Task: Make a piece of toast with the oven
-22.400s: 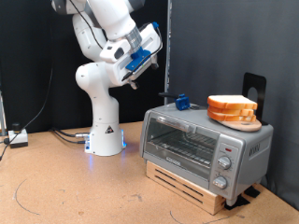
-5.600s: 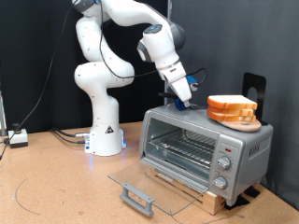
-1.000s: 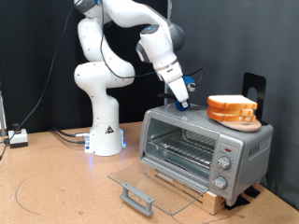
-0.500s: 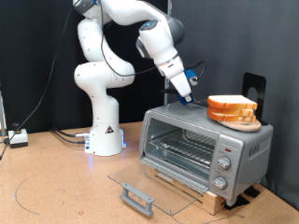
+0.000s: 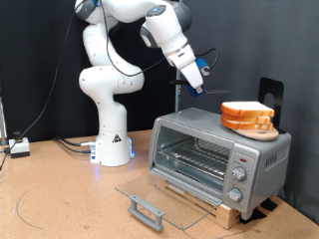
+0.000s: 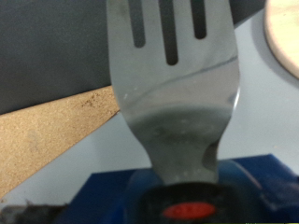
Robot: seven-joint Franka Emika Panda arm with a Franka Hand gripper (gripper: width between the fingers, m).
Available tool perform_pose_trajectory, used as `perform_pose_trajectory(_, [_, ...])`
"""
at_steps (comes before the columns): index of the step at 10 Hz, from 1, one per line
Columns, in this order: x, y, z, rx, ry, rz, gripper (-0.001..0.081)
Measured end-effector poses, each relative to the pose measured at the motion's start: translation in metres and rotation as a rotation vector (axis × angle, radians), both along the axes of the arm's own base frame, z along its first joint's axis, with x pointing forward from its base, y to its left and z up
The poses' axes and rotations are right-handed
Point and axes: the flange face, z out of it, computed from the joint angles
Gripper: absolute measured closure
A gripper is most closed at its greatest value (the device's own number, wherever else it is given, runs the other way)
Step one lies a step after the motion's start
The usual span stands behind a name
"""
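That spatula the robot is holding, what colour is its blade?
The spatula has a shiny silver-grey metal blade with dark slots, above a black handle. The wrist view shows it best.

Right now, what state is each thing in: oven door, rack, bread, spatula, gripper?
Oven door: open, folded down flat.
Rack: inside, nothing on it.
Bread stack: piled on the oven's top, untouched.
Spatula: held in the gripper, lifted above the oven, blade bare.
Gripper: shut on the spatula's handle.

Even indoor light; blurry wrist close-up.
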Motion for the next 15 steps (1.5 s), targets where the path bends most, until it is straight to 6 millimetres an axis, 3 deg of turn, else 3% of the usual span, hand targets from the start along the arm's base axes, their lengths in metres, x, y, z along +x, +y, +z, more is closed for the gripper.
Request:
perform_pose_trajectory(2, [0.008, -0.018, 0.006, 0.02, -0.006, -0.043, 0.0342])
perform_pose_trajectory(8, [0.028, -0.103, 0.015, -0.052, 0.014, -0.348, 0.0342])
perform_pose_trajectory(15, [0.011, -0.198, 0.017, -0.012, 0.009, -0.271, 0.0342])
